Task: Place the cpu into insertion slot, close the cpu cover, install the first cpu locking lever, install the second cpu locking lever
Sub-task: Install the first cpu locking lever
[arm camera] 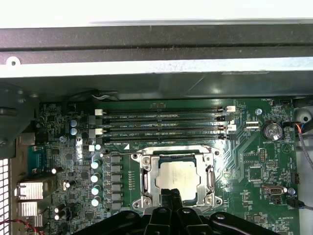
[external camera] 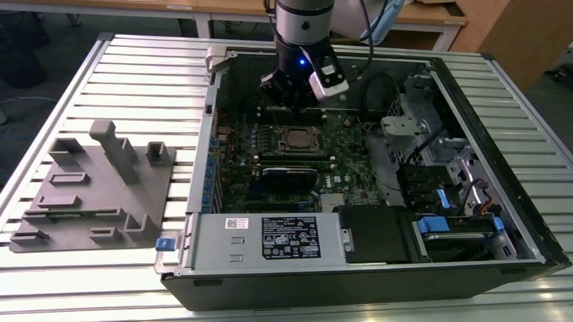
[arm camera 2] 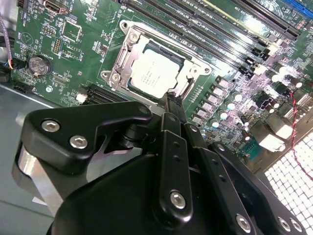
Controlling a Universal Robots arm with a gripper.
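Cpu (arm camera: 177, 176): seated in the slot (arm camera: 168, 159).
Cover (arm camera: 145, 178): lies flat around the cpu.
Gripper (arm camera: 171, 197): we read the jaws as clenched, empty, just above the cover edge.

Black-and-white print is carried by the rectangular white-and-black paper sticker (external camera: 290, 237) on the silver metal box, and faint marks by the grey square metal cpu (arm camera 2: 155, 73); nothing can be read.

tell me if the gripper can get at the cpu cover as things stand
Probably yes: in the first wrist view the gripper sits right at the edge of the cpu cover, with nothing between them.
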